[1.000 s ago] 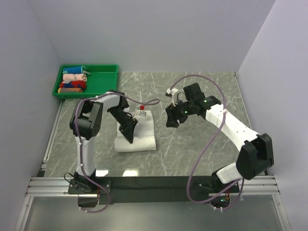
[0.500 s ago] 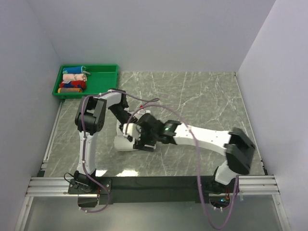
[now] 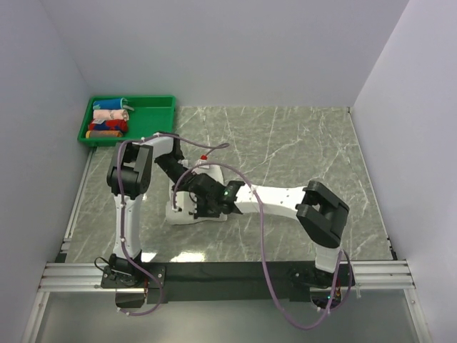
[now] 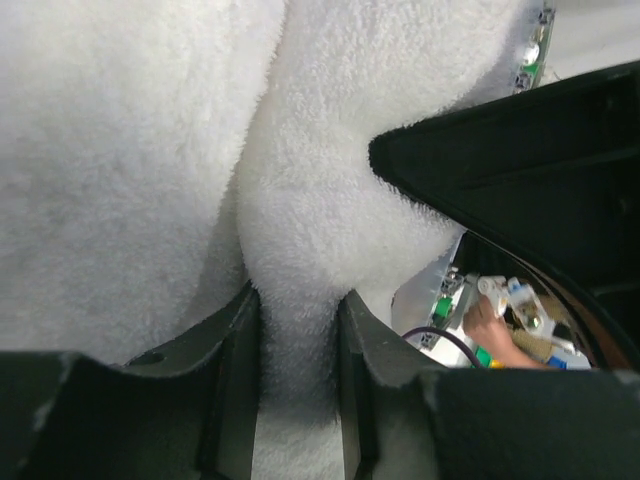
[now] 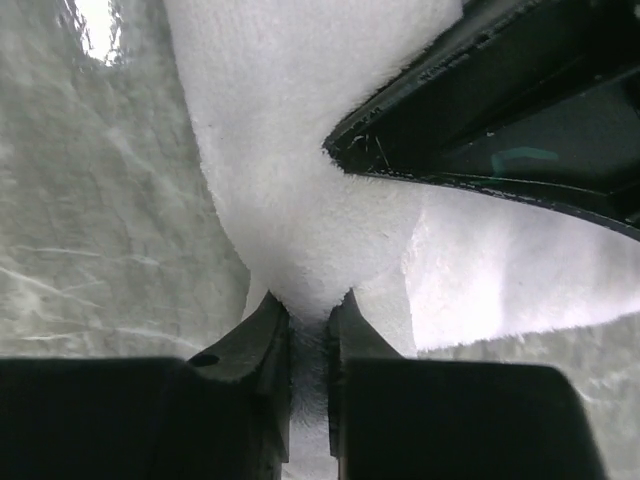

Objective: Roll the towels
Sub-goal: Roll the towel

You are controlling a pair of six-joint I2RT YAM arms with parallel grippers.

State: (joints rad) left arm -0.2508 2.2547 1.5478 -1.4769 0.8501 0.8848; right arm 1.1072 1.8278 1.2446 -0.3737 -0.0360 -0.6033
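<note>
The white towel [image 3: 187, 216] lies bunched on the grey marbled desk [image 3: 300, 143], left of the middle and about midway between the far and near edges. Both arms meet over it. The left arm bends down from its base, and the right arm stretches low across the desk from the other side.

The left claw [image 4: 297, 305] is narrow, and its two dark fingers [image 4: 238, 345] are closed on a thick upright fold of the towel. The soft pile bulges out above the tips. From the left wrist, the black body of the right claw [image 4: 520, 170] presses into the cloth just beside this fold.

The right claw [image 5: 308, 305] is narrower, and its fingers [image 5: 272, 330] are nearly together, with a thin ridge of towel pinched between them. The cloth fans out wide above the pinch. Bare desk shows to the left of it. The left claw's dark shell sits close at the upper right and touches the towel.

From above, the two claws are side by side on the towel, the left claw [image 3: 180, 191] slightly farther from the arms' bases than the right claw [image 3: 201, 202].

A green tray [image 3: 161, 101] sits at the far left corner, well apart, with small coloured rolled cloths [image 3: 109, 121] stacked at its left end.
</note>
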